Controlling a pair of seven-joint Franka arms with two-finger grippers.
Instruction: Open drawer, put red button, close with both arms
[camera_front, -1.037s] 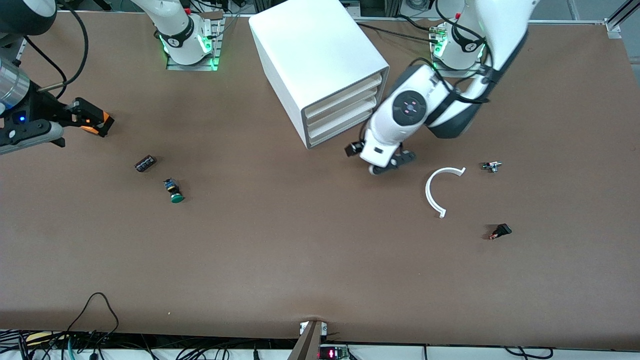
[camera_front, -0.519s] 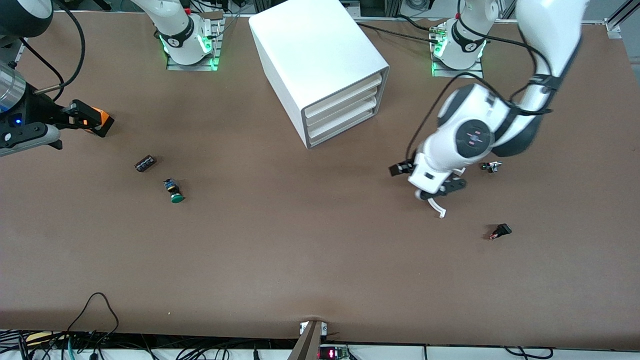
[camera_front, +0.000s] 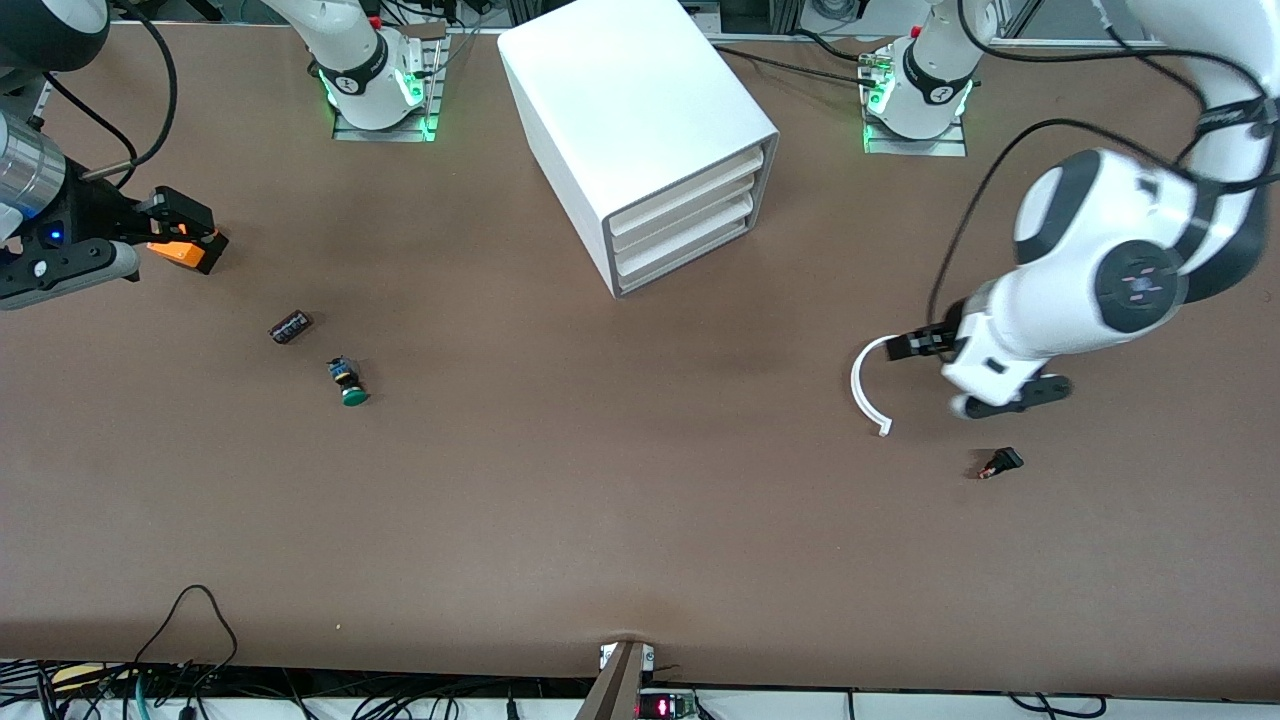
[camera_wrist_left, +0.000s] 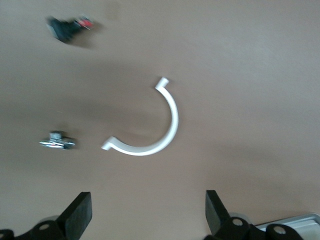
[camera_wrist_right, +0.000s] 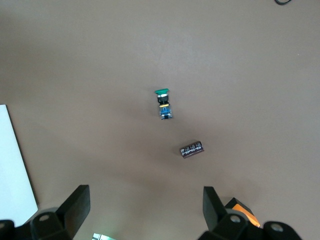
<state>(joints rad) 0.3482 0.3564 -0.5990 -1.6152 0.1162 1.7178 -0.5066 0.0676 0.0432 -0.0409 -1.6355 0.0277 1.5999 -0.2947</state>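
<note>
The white cabinet (camera_front: 630, 100) stands near the arms' bases. Its middle drawer (camera_front: 685, 222) is shut, like the other two. The red button (camera_front: 1000, 463) lies on its side toward the left arm's end of the table, and it also shows in the left wrist view (camera_wrist_left: 70, 27). My left gripper (camera_front: 968, 375) hangs open and empty over the table between a white curved piece (camera_front: 865, 385) and the red button; its fingers (camera_wrist_left: 80, 215) stand wide apart. My right gripper (camera_front: 178, 232) is open and empty at the right arm's end, its fingers (camera_wrist_right: 75, 210) spread.
The white curved piece (camera_wrist_left: 150, 135) and a small metal part (camera_wrist_left: 57, 142) lie under the left hand. A green-capped button (camera_front: 350, 385) and a small black block (camera_front: 290, 327) lie near the right gripper, both in the right wrist view (camera_wrist_right: 163, 102) (camera_wrist_right: 191, 149).
My left arm has swung from in front of the drawers toward its own end of the table, past the white curved piece. The right gripper has barely shifted.
</note>
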